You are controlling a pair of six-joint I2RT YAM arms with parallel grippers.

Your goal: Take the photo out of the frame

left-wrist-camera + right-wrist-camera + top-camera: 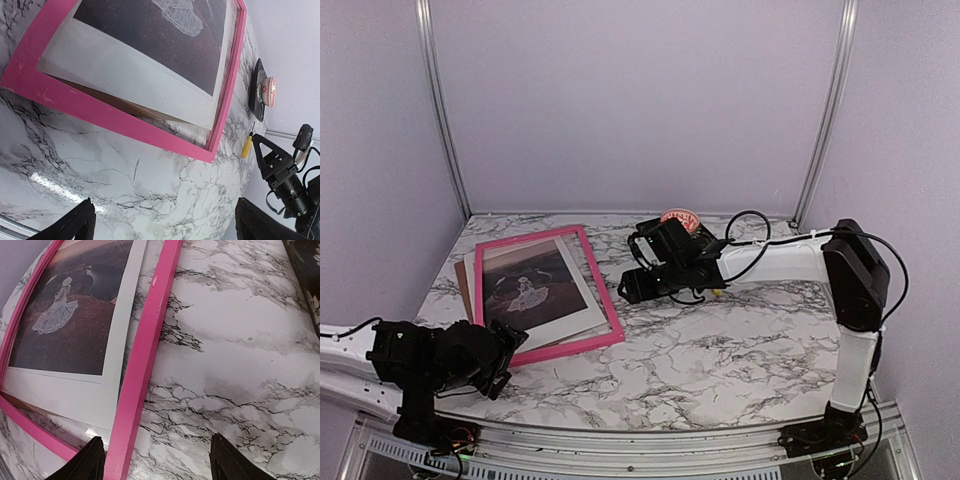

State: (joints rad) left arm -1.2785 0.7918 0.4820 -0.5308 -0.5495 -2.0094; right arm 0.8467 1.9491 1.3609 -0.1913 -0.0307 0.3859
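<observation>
Noted left gripper [165,212] and right gripper [156,440] jaws apart, holding nothing; photo [75,325] seen through frame [150,340] lying on table [720,340].

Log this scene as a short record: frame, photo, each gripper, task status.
frame: pink border, lying flat on the left of the marble table
photo: dark scene with white margins, within the frame, askew to its border
left gripper: open, empty, by the frame's near edge
right gripper: open, empty, beside the frame's right edge
status: photo not yet taken out; neither gripper holds anything
</observation>
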